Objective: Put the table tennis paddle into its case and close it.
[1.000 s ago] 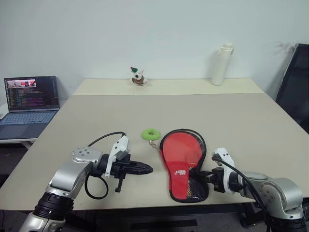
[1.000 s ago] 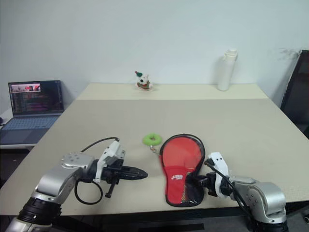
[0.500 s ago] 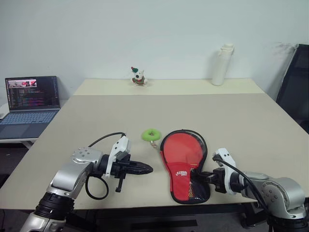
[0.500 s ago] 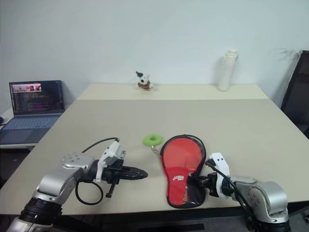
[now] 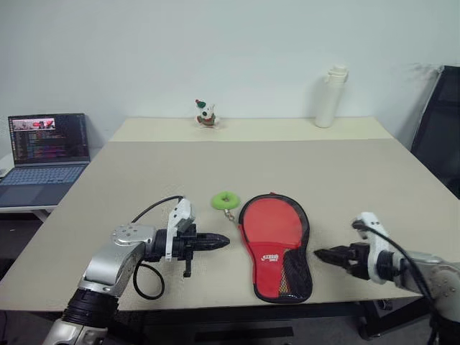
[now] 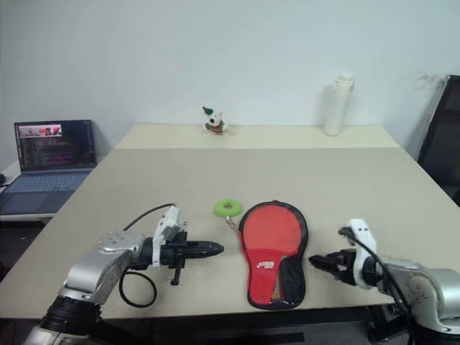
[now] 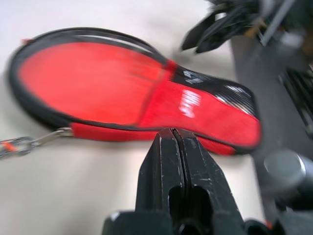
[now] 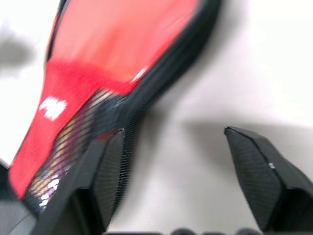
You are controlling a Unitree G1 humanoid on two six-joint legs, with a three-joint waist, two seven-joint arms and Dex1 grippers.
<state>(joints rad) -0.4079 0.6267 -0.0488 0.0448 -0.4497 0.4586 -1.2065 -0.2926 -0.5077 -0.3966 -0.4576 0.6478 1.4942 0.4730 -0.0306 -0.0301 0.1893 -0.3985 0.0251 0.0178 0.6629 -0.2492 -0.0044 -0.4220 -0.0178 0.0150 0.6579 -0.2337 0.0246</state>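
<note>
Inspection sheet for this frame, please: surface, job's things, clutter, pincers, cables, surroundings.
Surface: beige table, flat.
Job's things: case lying red side up near the front edge; paddle not separately visible.
Clutter: green ring tag beside the case; small figurine and white bottle at the far edge.
Pincers: left pincer shut, empty; right pincer open, apart from the case.
Cables: black loop at the left wrist.
Surroundings: laptop, black chair.

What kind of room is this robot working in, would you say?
Probably an office or lab: a plain white wall, a long beige table, an open laptop with code on its screen on a side desk, and a black office chair at the right edge.
</note>
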